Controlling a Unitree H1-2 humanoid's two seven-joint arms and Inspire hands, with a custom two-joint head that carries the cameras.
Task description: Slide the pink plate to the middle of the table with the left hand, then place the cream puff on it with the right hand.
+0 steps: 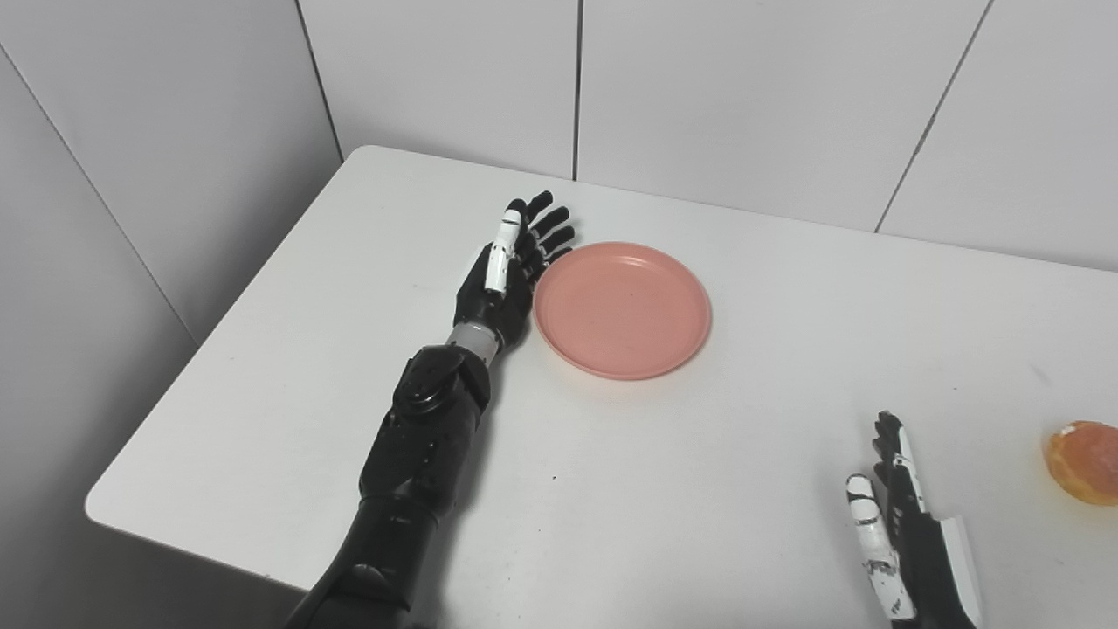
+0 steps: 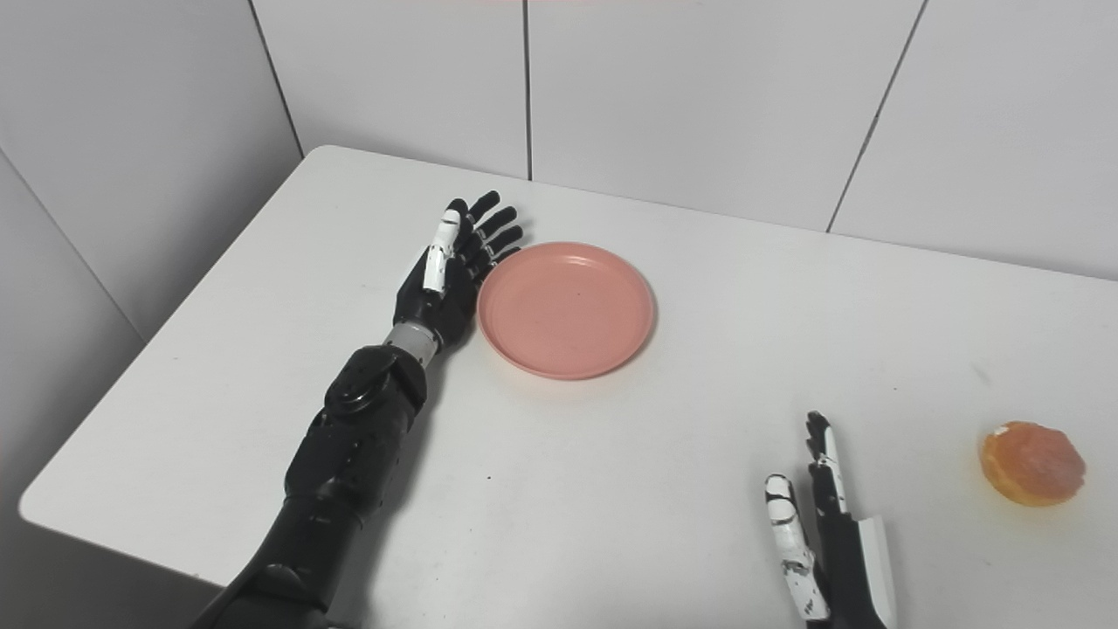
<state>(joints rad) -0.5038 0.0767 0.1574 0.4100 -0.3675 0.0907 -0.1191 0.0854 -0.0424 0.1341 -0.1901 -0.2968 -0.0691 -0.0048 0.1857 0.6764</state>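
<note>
One pink plate [image 1: 622, 310] and one cream puff [image 2: 1032, 464] on the white worktop [image 1: 716, 454], well apart. Left hand [image 1: 508, 271] flat against the plate's left rim, fingers spread, grasping nothing. Right hand [image 2: 825, 542] released too, at the near edge.

Twin head views, steeply downward, sharing the table [image 1: 288, 454].

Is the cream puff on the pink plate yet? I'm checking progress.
No, the pink plate is bare, and the cream puff lies on the table far off by the right hand.
</note>
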